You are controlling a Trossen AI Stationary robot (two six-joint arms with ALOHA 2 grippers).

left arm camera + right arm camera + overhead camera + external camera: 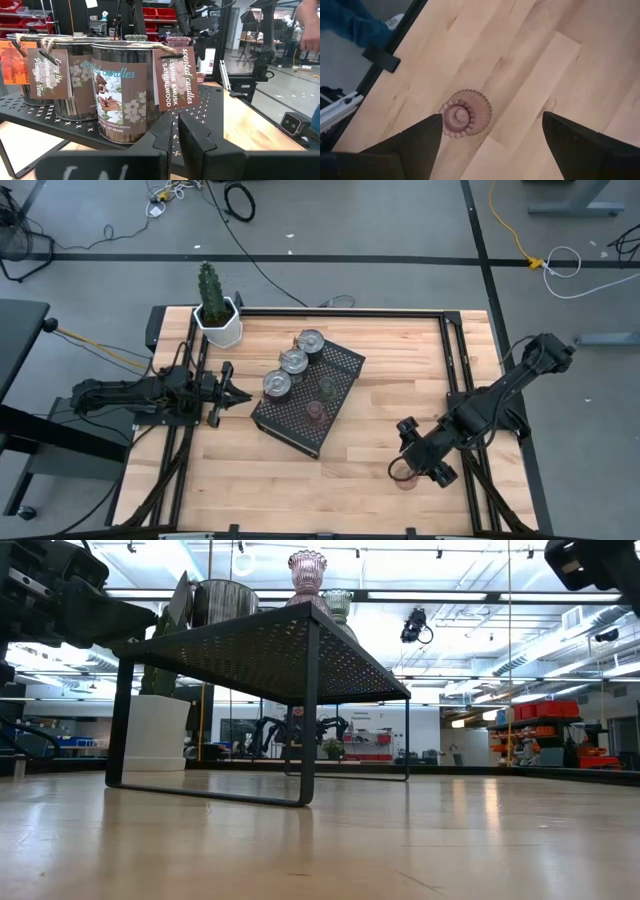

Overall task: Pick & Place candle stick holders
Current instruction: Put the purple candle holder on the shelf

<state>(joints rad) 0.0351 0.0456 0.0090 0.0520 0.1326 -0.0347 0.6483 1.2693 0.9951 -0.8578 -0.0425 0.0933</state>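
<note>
sitting upright on the bare table near its right front corner, the pink glass holder lies just below your right hand, whose fingers are spread wide and empty above it. your left hand, pinched shut, waits beside the black tray; tins there read "scented candles".

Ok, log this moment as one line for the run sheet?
right gripper: open, above pink holder on table | left gripper: shut, beside tray | on tray: three tins, two holders
</note>
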